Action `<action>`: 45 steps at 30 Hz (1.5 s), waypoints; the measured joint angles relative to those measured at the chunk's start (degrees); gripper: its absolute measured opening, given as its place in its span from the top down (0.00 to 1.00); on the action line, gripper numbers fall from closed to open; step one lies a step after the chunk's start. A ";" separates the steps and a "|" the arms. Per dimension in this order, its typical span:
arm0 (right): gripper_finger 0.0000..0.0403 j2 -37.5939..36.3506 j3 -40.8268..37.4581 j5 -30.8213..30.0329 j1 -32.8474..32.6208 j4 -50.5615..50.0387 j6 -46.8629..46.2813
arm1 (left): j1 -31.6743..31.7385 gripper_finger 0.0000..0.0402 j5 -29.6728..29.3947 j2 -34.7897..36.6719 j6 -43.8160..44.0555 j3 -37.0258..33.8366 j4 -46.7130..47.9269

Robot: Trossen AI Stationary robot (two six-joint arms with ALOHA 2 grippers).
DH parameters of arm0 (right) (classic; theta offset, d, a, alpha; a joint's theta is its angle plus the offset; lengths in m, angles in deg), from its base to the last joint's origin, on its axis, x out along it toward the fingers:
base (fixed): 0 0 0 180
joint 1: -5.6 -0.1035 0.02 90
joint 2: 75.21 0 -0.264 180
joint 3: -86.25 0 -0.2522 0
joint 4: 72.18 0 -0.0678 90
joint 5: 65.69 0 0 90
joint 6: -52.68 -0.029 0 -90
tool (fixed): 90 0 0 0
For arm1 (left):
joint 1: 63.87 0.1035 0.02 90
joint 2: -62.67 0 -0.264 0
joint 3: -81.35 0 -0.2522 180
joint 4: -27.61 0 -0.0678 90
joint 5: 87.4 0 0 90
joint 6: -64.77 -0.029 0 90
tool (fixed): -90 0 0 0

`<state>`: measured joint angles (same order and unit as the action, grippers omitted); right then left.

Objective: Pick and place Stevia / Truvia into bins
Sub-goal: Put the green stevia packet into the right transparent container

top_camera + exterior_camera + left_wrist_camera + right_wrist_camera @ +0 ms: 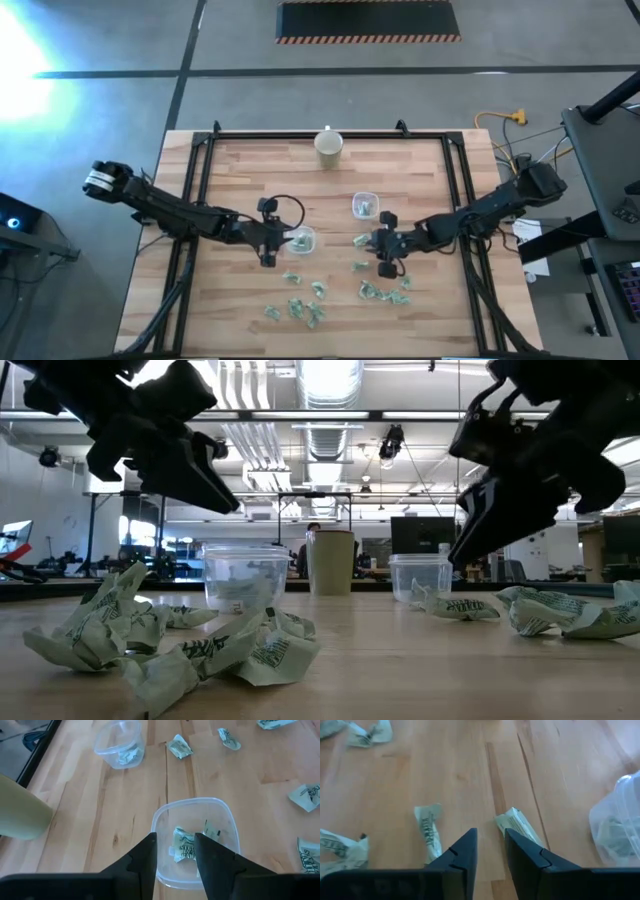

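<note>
Right gripper (pixel 490 851): fingers narrowly parted, empty, hovering over the wood. Crumpled Stevia packet (pixel 519 826) just ahead of the fingertips, long axis running roughly along the reach; second packet (pixel 430 836) beside it. Right bin (pixel 365 206) near, farther up the table.

Left gripper (pixel 175 854): spread, empty, above left bin (pixel 162 817); contents probably two packets, partly hidden by fingers.
</note>
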<state>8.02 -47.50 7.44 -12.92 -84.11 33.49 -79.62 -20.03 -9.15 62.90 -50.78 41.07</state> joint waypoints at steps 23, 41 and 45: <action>0.61 8.66 -0.02 -7.33 1.22 0.50 -1.95 | 0.00 0.72 0.00 0.75 0.12 0.00 1.48; 0.81 10.45 0.17 -4.01 2.08 0.72 -7.44 | -0.02 0.72 0.00 0.75 0.20 -0.02 1.79; 0.91 10.40 0.13 -2.64 2.03 0.68 -7.40 | -0.04 0.72 0.02 0.75 1.14 -0.02 1.79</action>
<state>18.42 -47.37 4.80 -10.89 -83.44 26.09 -79.66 -20.01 -8.40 64.04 -50.80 42.87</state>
